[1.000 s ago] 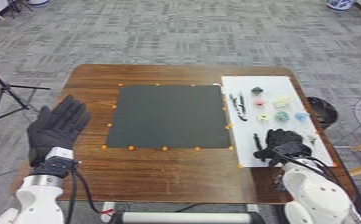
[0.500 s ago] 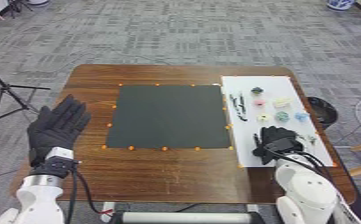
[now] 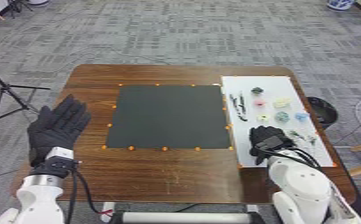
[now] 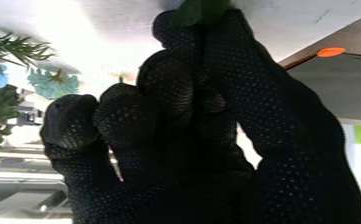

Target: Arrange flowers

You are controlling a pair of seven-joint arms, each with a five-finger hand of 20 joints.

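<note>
Over the white sheet, green piece pinched in right hand, pointing outward, long axis unclear.

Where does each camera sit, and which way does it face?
Head view: on the robot's head, looking forward and down at the brown wooden table; both white arms, black-gloved left hand and right hand show.
Right wrist view: on the right arm's wrist, looking past that hand's black fingers, pinching a green piece, toward pale blue flowers.
Both share the right hand and those flowers.
</note>
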